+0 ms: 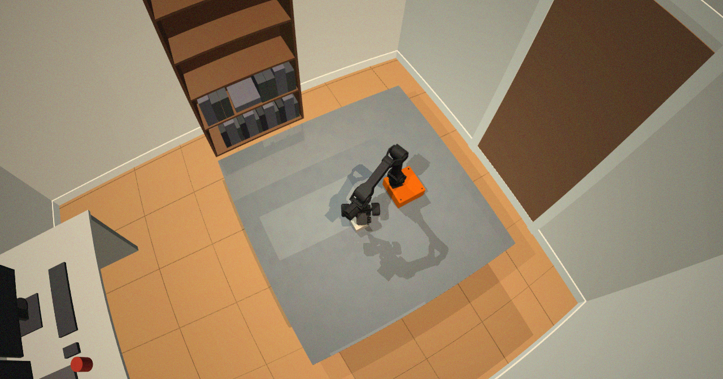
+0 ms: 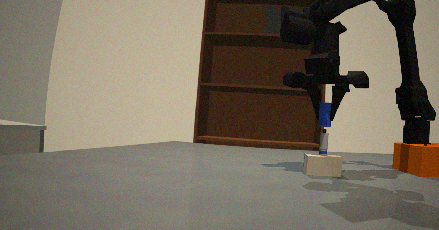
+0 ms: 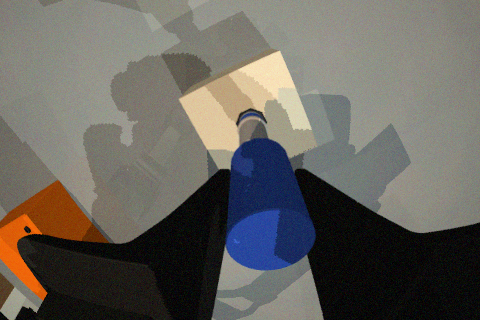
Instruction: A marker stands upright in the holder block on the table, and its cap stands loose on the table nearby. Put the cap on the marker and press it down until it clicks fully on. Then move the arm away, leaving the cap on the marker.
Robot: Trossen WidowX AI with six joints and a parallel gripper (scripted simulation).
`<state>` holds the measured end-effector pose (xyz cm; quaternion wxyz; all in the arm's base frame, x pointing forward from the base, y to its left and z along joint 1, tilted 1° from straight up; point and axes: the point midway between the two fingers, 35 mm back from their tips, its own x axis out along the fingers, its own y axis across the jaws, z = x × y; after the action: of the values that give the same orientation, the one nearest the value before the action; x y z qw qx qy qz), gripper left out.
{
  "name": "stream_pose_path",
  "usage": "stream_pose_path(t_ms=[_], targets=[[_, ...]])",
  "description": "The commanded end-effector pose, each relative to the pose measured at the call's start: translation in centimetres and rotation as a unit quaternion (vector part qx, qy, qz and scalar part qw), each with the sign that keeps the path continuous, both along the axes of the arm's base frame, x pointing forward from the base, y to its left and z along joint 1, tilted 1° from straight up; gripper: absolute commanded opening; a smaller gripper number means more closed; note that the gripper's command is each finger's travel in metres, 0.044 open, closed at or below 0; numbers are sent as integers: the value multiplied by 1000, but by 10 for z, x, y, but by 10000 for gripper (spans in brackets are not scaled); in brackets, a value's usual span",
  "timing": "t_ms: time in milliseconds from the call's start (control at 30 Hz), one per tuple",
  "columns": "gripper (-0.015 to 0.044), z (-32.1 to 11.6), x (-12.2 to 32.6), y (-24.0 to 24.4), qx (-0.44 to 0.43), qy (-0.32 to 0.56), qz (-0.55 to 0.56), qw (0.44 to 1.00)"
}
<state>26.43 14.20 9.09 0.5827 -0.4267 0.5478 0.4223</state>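
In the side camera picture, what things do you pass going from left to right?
Bookshelf → cream holder block with the marker, and the blue cap held above it → orange base.

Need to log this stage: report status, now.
Gripper shut on blue cap. Cap directly above marker in holder block, not yet touching. Nothing in the way.

Office: bookshelf (image 1: 237,58), desk with keyboard (image 1: 62,299).
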Motion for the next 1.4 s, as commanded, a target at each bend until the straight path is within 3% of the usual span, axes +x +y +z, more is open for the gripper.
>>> stream_pose_path(t_ms=[0, 1100, 1367], targets=[[0, -8, 0, 0, 0, 1, -2, 1000], [0, -46, 0, 0, 0, 1, -2, 1000], [210, -45, 1, 0, -1, 1, 0, 1000]])
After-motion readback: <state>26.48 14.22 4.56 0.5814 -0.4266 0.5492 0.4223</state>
